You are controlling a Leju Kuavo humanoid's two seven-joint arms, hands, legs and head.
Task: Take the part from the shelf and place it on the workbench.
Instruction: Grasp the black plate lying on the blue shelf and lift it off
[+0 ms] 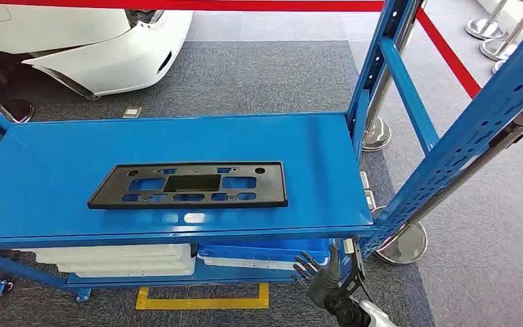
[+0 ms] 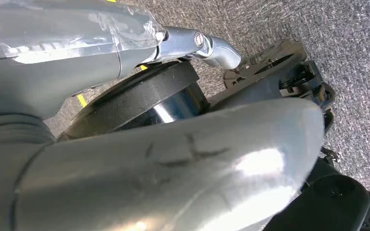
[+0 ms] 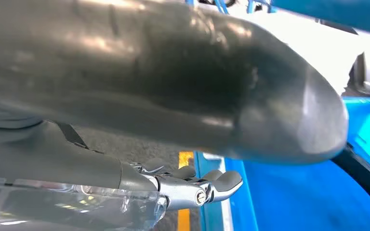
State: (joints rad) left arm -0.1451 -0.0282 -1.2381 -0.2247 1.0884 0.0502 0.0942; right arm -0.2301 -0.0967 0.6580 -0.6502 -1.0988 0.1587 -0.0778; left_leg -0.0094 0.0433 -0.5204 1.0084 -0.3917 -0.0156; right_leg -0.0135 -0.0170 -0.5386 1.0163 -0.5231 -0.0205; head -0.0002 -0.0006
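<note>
nearest to us, our right hand point(image 1: 321, 272) rises below the front edge of the shelf point(image 1: 54, 150), toward its right end, with fingers spread and nothing in them. in the right wrist view the thumb point(image 3: 270, 106) bulks large and the fingers point(image 3: 221, 185) reach out over blue trays and a yellow floor mark. our left hand point(image 2: 173, 159) hangs low over grey carpet; the thumb covers much of the left wrist view and we cannot tell how its fingers lie.

beyond the right hand, the shelf top carries the part point(image 1: 189, 184), a flat black plate lying on its face at about the middle of the shelf, a little nearer the front edge. it has several cut-outs and small holes. we judge it a thin moulded plastic piece: light, fairly stiff but likely to flex along its length, and smooth enough to slide on the painted metal. since it lies flush, fingertips will struggle to get under it; we think the best hold is at the front long edge or through a cut-out, ideally with both hands near the two ends.

beneath the shelf sit white and blue trays point(image 1: 259, 255). beyond the shelf stands a white car point(image 1: 109, 48) behind a red barrier point(image 1: 245, 5).
</note>
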